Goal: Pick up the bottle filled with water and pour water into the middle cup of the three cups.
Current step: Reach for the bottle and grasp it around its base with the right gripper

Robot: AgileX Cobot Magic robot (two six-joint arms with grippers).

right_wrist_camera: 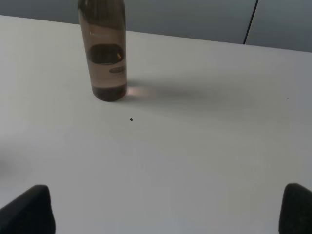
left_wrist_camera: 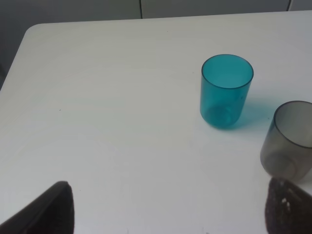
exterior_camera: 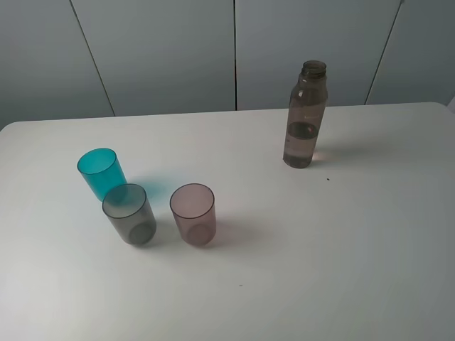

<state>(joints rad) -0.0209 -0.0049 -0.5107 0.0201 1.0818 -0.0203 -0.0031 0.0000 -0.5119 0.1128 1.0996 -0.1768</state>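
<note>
On white table [exterior_camera: 355, 249], uncapped bottle [exterior_camera: 306, 121] upright, its small label [right_wrist_camera: 117, 70] unreadable, middle cup [exterior_camera: 129, 214] well apart, both jaws spread.

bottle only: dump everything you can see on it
The bottle is tall, slim, see-through plastic with a smoky brown tint, a narrow threaded neck and no cap. Water fills it to about mid-body, and faint print shows on its side. It stands upright on the white table, toward the far right in the high view, with nothing close by. Only the table touches it.
</note>
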